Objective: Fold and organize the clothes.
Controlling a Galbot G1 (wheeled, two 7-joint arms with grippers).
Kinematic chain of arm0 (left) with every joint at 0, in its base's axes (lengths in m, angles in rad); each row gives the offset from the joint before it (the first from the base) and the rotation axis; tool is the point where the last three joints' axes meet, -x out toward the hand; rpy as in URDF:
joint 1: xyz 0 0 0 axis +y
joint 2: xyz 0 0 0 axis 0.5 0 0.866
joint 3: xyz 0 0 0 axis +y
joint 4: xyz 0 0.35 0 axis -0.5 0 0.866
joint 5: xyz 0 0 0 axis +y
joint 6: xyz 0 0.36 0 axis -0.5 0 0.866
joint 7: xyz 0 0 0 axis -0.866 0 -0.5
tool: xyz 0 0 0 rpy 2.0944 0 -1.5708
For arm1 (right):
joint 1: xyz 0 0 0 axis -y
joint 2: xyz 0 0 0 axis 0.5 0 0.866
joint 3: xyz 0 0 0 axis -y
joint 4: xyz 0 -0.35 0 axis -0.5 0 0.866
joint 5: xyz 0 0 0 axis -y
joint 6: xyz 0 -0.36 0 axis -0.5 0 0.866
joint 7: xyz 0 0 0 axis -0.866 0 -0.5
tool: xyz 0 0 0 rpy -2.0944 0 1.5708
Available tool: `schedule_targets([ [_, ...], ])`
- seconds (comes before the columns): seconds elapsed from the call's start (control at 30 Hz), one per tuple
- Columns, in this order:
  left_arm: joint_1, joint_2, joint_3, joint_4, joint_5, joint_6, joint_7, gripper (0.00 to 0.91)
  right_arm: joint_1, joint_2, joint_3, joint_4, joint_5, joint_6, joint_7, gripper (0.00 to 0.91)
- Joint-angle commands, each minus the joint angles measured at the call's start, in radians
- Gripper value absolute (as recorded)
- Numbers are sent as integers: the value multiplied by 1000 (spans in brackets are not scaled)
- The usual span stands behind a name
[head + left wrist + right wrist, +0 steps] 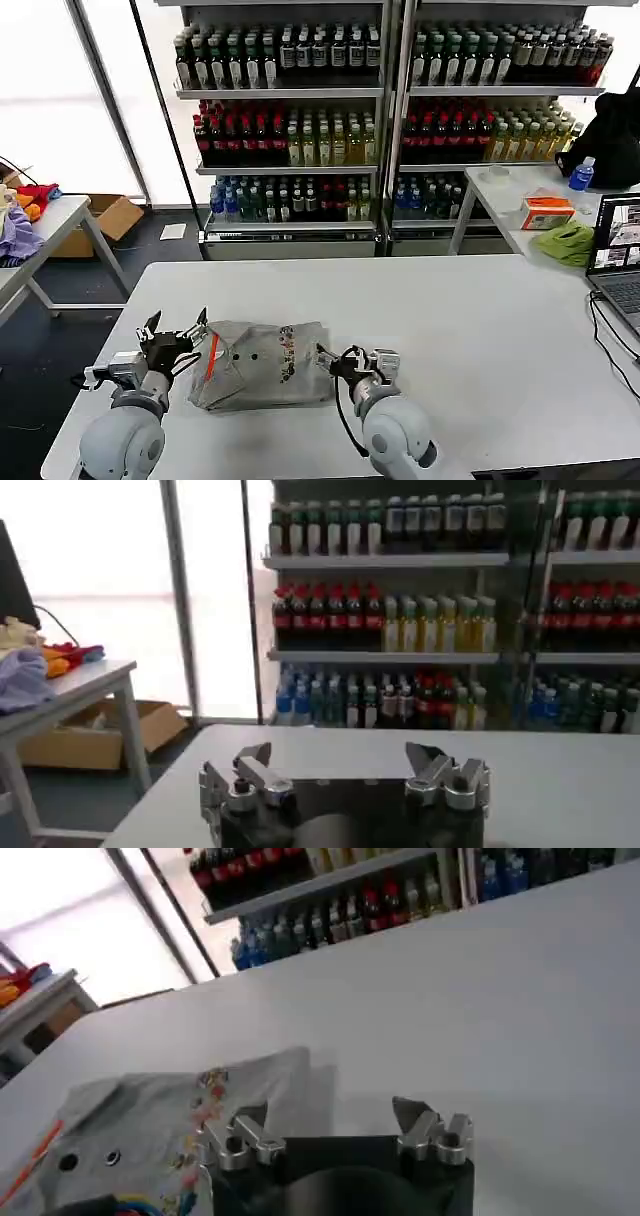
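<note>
We see 1 folded grey shirt [258, 363] lying on the white table [470, 330], near its front edge. Just left of the shirt hangs our left gripper [172, 335], fingers spread. Just right of the shirt sits our right gripper [332, 362], fingers spread too.

Mock shop/lab, drink shelves [380, 110], white tables [450, 310]

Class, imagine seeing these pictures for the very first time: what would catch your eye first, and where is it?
A folded grey shirt with an orange collar lining and a coloured print lies on the near part of the white table. The left claw and the right claw flank it, both open. Behind the table, shelves of bottles line the wall.
</note>
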Motion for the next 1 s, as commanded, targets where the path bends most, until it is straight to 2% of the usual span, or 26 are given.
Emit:
schedule_targets([
  [0.03,32,8,-63,-5,6,1,-7,907,40,62,-60,-79,9,0,23,836],
  [0.13,33,9,-65,2,4,1,-7,907,40,74,-67,-88,-9,0,20,786],
  [0.2,35,8,-66,3,4,2,-8,907,40,78,-72,-89,-21,0,19,514],
  [0.27,36,7,-67,4,4,3,-8,907,41,80,-76,-88,-25,0,18,353],
  [0.3,37,5,-67,4,3,3,-7,907,42,79,-78,-87,-27,0,19,191],
  [0.33,37,3,-68,4,3,4,-8,907,45,77,-79,-86,-29,0,18,71],
  [0.37,36,1,-68,4,3,5,-8,907,45,74,-80,-84,-32,0,15,0],
  [0.6,35,-25,-66,3,3,10,-11,907,38,42,-71,-60,-49,0,17,0],
  [1.0,52,-48,-85,-13,4,7,-11,907,1,-22,-28,-27,-91,1,-19,0],
])
